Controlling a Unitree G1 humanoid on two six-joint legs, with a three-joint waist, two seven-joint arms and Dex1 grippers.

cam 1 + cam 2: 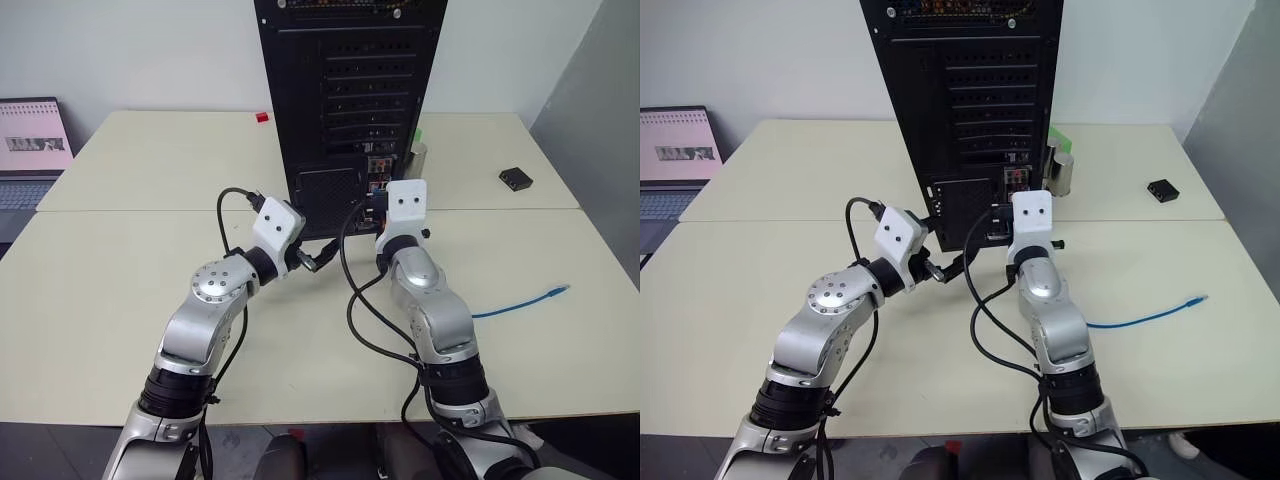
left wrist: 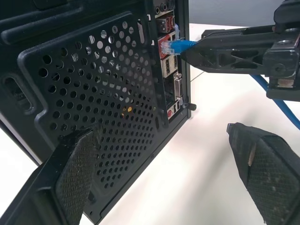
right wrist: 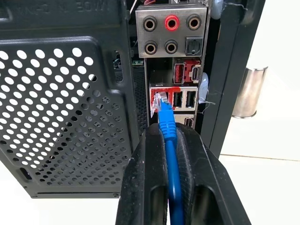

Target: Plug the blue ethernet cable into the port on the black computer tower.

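In the right wrist view the right hand [image 3: 171,140] fills the lower centre of the frame, its two black fingers clenched on the cable [image 3: 171,173] just behind the plug [image 3: 161,102]. The plug's tip sits at the mouth of the port [image 3: 158,97], mid-frame in the red-edged block of the connector strip; I cannot tell whether it has latched.

To do this step well, I judge the push should run straight along the plug's axis, with no sideways lean that would jam it against the neighbouring sockets (they sit just beside). The grip should stay firm until the plug seats.

The left hand [image 2: 159,178] hangs released, fingers wide, before the vent grille [image 2: 93,103] of the tower [image 1: 345,100], at the centre of the head view.

The cable's far end trails on the worktop [image 1: 120,290] at right.
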